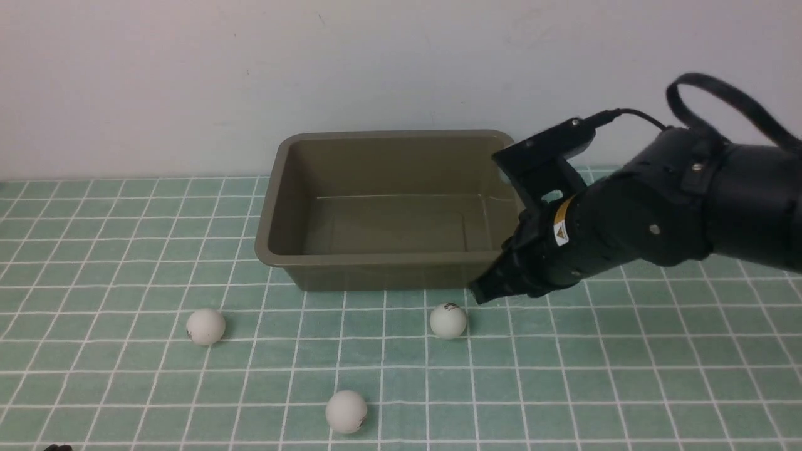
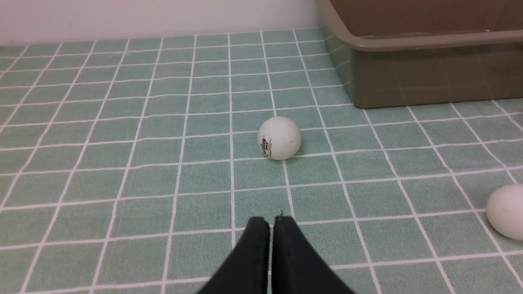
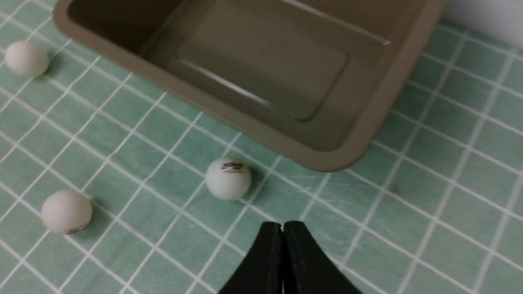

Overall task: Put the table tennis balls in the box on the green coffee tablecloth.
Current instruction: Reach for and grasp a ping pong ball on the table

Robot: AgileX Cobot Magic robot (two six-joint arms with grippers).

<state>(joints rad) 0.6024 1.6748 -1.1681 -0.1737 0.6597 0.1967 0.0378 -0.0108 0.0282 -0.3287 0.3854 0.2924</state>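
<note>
Right gripper (image 3: 282, 226): we log jaws together, empty, near box (image 1: 376, 260) corner | left gripper (image 2: 271, 222): same, low over cloth (image 2: 122, 122) | three balls (image 1: 205, 326) (image 1: 448, 321) (image 1: 346, 411): on cloth before box, apparently untouched | wall (image 1: 188, 75): plain white.

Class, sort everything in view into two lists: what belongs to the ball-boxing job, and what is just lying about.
Job: table tennis balls, box, green tablecloth, right claw, left claw.
Lying about: nothing loose; only the white wall behind.
</note>
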